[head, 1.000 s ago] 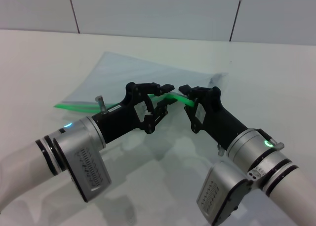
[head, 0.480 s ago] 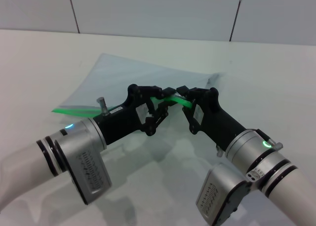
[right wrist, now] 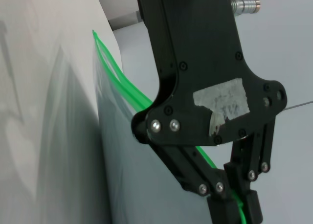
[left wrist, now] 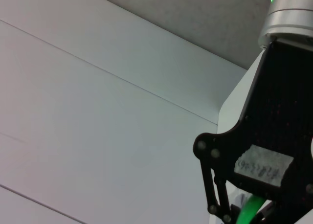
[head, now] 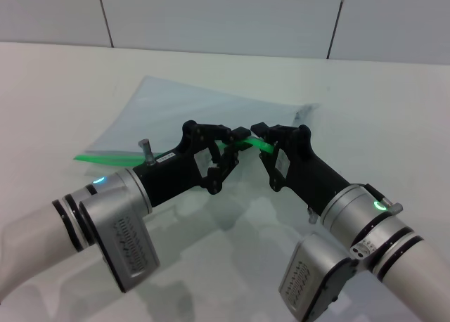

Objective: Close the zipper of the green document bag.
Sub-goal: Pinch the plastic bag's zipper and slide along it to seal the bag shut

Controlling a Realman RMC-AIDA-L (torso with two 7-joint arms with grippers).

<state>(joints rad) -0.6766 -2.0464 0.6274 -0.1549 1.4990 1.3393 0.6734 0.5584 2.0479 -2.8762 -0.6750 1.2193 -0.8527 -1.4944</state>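
The green document bag [head: 183,107] slopes up off the white table, translucent pale blue-grey. Its zipper [head: 105,155] is the bright green strip along the near edge, lifted toward the middle. My left gripper [head: 239,133] is shut on the zipper near the middle of that edge. Right beside it, my right gripper [head: 259,130] is shut on the same strip. The right wrist view shows the right gripper pinching the zipper [right wrist: 115,70], whose two green lips stand apart farther along. The slider tab is hidden. In the left wrist view a bit of zipper [left wrist: 250,208] shows under the left gripper's black frame.
The white table [head: 63,90] runs back to a pale tiled wall [head: 225,16]. Both forearms cross the near part of the table, the left arm [head: 105,216] and the right arm [head: 365,223].
The left gripper's fingers, apart a second ago, have come together on the green strip. The right gripper has hardly moved, and the two still nearly touch.
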